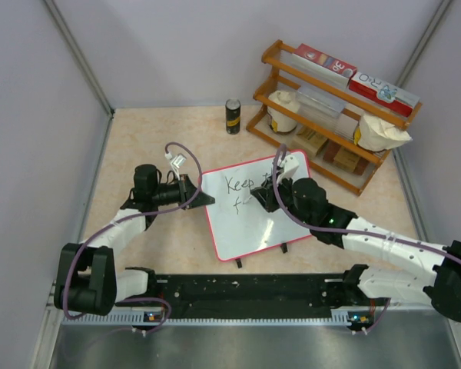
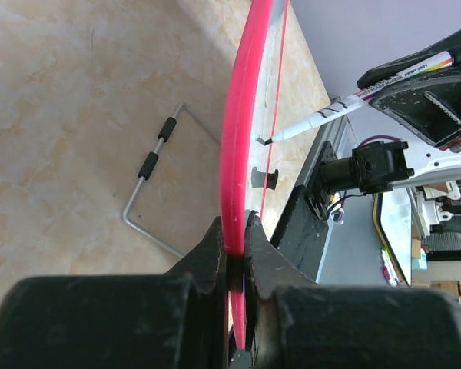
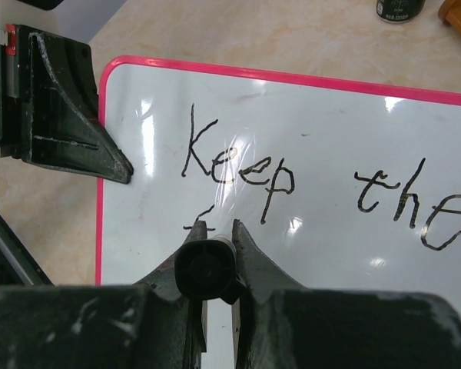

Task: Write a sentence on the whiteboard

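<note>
Find the board (image 1: 250, 211) in the middle of the bench (image 1: 138, 146), lying askew, its left rim pinched in the left pincer (image 2: 235, 231), which is closed tight on the pink edge. See the right pincer (image 3: 215, 250) closed round the marker (image 2: 353, 108), tip at the white face just under "Keep". Read the sentence (image 3: 307, 184) so far as "Keep the", with an "f" begun below. To finish that "f" well: press lightly, draw short strokes, hold the rim firm against sliding, match the letter height above, leave room to the right for more words. Look to the left wrist view for the tip meeting the surface edge-on, and for a wire stand (image 2: 157, 184) behind the board, hidden from above. Look to the right wrist view for far clearer letters than the top view gives
</note>
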`<action>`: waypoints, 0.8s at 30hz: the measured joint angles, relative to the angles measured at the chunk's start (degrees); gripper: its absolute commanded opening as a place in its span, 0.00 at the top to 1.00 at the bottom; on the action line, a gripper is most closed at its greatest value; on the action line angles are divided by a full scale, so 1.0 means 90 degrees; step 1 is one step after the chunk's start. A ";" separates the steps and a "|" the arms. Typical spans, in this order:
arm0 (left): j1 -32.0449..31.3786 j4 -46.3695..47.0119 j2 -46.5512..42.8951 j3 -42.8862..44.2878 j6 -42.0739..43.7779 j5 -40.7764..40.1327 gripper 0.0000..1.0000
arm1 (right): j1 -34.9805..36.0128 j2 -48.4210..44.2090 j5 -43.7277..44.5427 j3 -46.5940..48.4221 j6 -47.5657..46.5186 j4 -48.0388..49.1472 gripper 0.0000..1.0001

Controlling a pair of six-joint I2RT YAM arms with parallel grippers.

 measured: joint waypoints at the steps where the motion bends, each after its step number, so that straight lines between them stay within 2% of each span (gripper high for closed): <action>1: 0.0000 -0.0007 -0.0002 0.0000 0.0000 -0.0005 1.00 | 0.0000 0.0027 -0.0007 0.0000 0.0015 0.0039 1.00; 24: 0.0005 -0.0024 -0.0002 0.0000 0.0000 -0.0002 1.00 | 0.0000 -0.0153 -0.0291 -0.0338 0.0136 0.0170 1.00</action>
